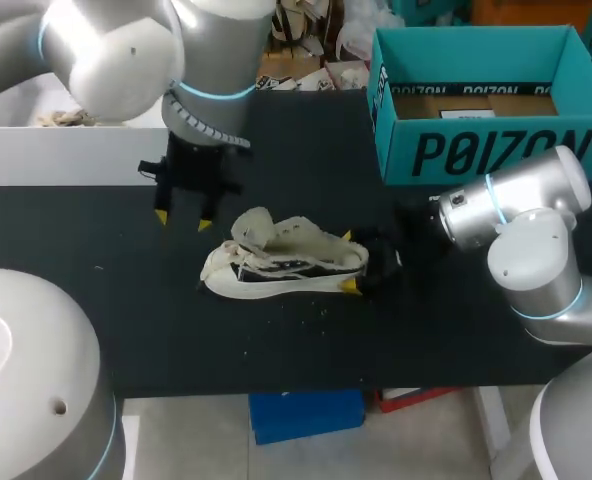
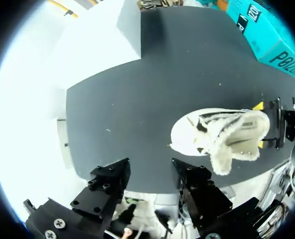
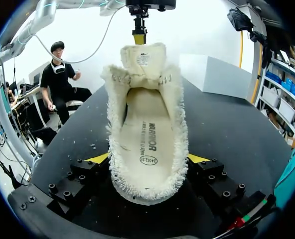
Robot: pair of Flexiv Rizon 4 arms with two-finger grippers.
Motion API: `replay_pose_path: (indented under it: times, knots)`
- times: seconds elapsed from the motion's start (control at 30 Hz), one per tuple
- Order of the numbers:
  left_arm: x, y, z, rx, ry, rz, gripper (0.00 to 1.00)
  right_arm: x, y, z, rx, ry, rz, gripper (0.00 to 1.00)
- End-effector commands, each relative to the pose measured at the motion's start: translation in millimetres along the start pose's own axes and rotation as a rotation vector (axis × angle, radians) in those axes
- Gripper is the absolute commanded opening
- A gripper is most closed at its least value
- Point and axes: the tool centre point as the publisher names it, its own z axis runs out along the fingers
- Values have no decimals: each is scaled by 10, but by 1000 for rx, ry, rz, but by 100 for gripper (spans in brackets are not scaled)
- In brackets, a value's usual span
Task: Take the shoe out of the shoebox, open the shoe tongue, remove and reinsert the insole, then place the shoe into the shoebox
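The cream, fleece-lined shoe stands on its sole in the middle of the black table, tongue folded out, toe towards my left arm. My right gripper is shut on its heel; in the right wrist view the heel fills the gap between both fingers, and the printed insole lies flat inside. My left gripper hangs open behind and left of the toe, holding nothing. In the left wrist view the shoe sits ahead and off to one side of the empty left gripper. The open teal shoebox stands at the back right.
A white box lies along the table's back left edge, just behind my left gripper. Small white crumbs are scattered on the black table in front of the shoe. A gap of bare table separates the shoe from the shoebox.
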Motion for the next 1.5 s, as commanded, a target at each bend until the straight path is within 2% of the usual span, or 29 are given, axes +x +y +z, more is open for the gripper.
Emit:
replay_pose_path:
  times: [0.03,0.1,0.13,0.23,0.33,0.4,0.57,0.9,0.97,1.0,1.03,1.4,1.43,1.5]
  knots:
    - [-285,63,-393,135,378,624,0,-12,-40,42,2,-1,2,0]
    - [-128,16,-473,82,498,972,0,-12,-40,42,2,-1,2,0]
    - [-59,10,-480,71,495,1072,0,-12,-40,42,2,-1,2,0]
    - [201,-120,-490,47,554,1167,0,-12,-40,42,2,-1,2,0]
    - [631,-297,-461,9,555,1283,0,-12,-40,42,2,-1,2,0]
    - [935,-426,-415,-38,485,1373,0,-12,-40,42,2,-1,2,0]
    - [935,-426,-415,-60,513,1516,0,-12,-40,42,2,-1,2,0]
    - [935,-426,-415,-60,513,1516,0,-12,-40,42,2,-1,2,0]
    - [1011,-416,-428,-46,427,1766,0,-12,-40,42,2,-1,2,0]
    - [1059,-392,-430,-75,409,1896,0,-12,-40,42,2,-1,2,0]
    - [1079,-395,-429,-110,351,1870,0,-12,-40,42,2,-1,2,0]
    - [1079,-395,-429,-110,351,1870,0,-12,-40,42,2,-1,2,0]
    - [1111,-396,-428,-83,308,1886,0,-12,-40,42,2,-1,2,0]
    - [1160,-402,-430,10,297,1927,0,-12,-40,42,2,-1,2,0]
